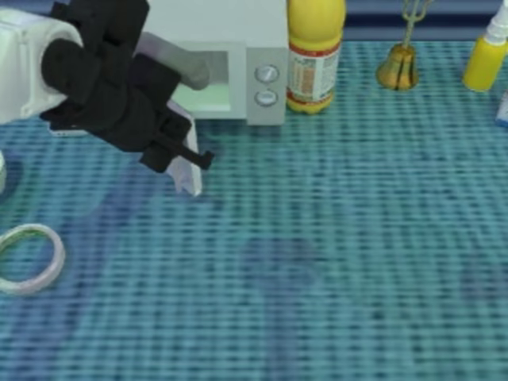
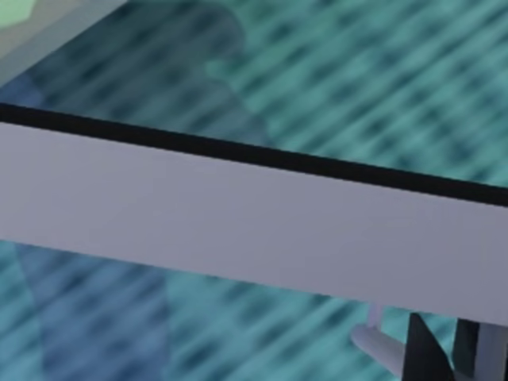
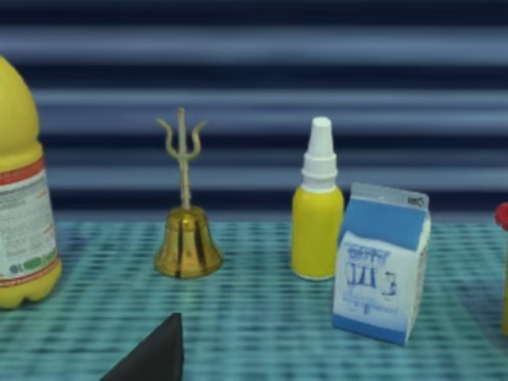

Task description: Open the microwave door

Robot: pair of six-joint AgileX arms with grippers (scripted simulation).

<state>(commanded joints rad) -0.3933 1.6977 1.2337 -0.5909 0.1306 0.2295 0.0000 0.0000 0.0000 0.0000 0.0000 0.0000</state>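
- The microwave (image 1: 238, 55) sits at the back of the counter (image 1: 333, 254), toward its left side, with its two silver knobs (image 1: 266, 85) facing forward, so the front is reachable by an arm coming in from the left.
- The microwave door (image 1: 190, 167) is already swung partway out from the front. Its free end juts toward the viewer in front of the oven's middle, and the pale greenish interior (image 1: 208, 97) shows behind it.
- The left claw (image 1: 189, 156) is at the door's free edge, black fingers reaching over the panel. Working there, far from where the door joins the box, gives the most leverage for swinging it.
- In the left wrist view the door (image 2: 238, 210) fills the frame as a pale band with a dark edge, very close to the camera, and fingertips (image 2: 425, 353) show in one corner. I cannot tell whether the claw is spread or pinching the panel.
- The right arm is out of the top view. Its wrist camera faces the yellow bottle (image 3: 20, 190), brass bell (image 3: 186, 242), small yellow dropper bottle (image 3: 317, 214) and blue-white carton (image 3: 381, 266), well apart from the oven, so it looks parked. Only a dark tip (image 3: 159, 353) of it shows, and its state cannot be read.
- A pale ring (image 1: 32, 258) lies near the counter's left front, clear of the door's swing.
- Judging by the angle, the task looks only partly done.
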